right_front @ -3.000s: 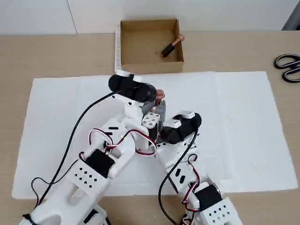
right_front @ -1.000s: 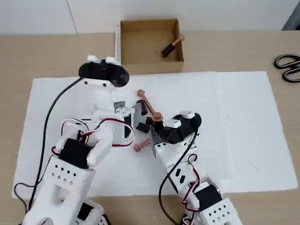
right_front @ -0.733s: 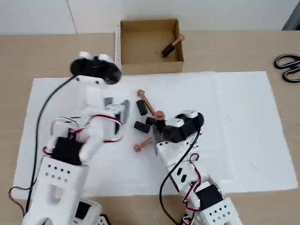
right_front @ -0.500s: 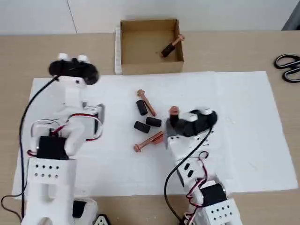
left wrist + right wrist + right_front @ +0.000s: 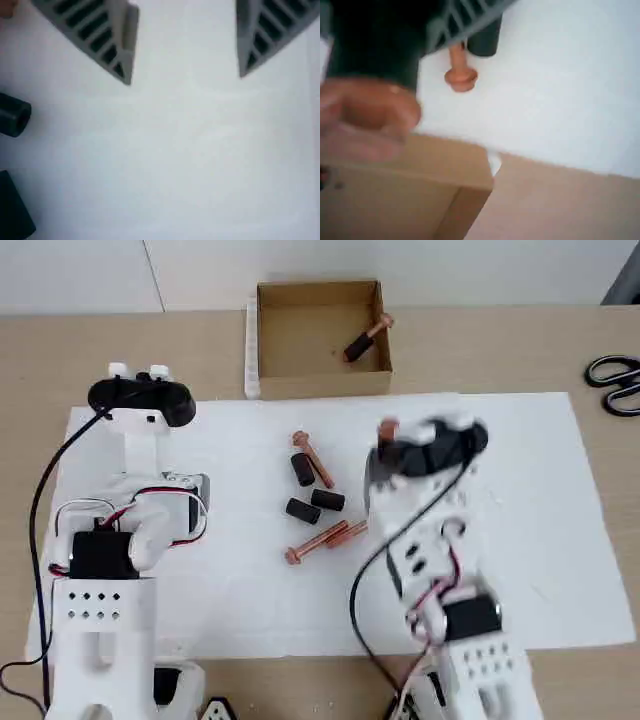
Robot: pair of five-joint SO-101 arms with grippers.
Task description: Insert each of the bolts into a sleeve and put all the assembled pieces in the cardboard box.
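Observation:
My right gripper (image 5: 388, 447) is shut on an assembled piece, a black sleeve (image 5: 370, 45) with a copper bolt head (image 5: 367, 117) sticking out, held above the white sheet short of the cardboard box (image 5: 320, 375). A box corner (image 5: 425, 185) lies close under it. One assembled piece (image 5: 365, 337) lies inside the box. On the sheet lie loose copper bolts (image 5: 314, 460) (image 5: 322, 540) and three black sleeves (image 5: 303, 469) (image 5: 328, 500) (image 5: 302, 511). My left gripper (image 5: 185, 65) is open over bare sheet at the left, with two sleeves (image 5: 14, 116) off to one side.
The white sheet (image 5: 520, 500) covers most of the wooden table (image 5: 480, 350). Scissors (image 5: 615, 378) lie at the far right edge. Black cables (image 5: 60, 470) trail from both arms.
The arms have parted. My left arm swung left, away from the loose parts. My right arm lifted the sleeved bolt and carried it back and right, toward the box.

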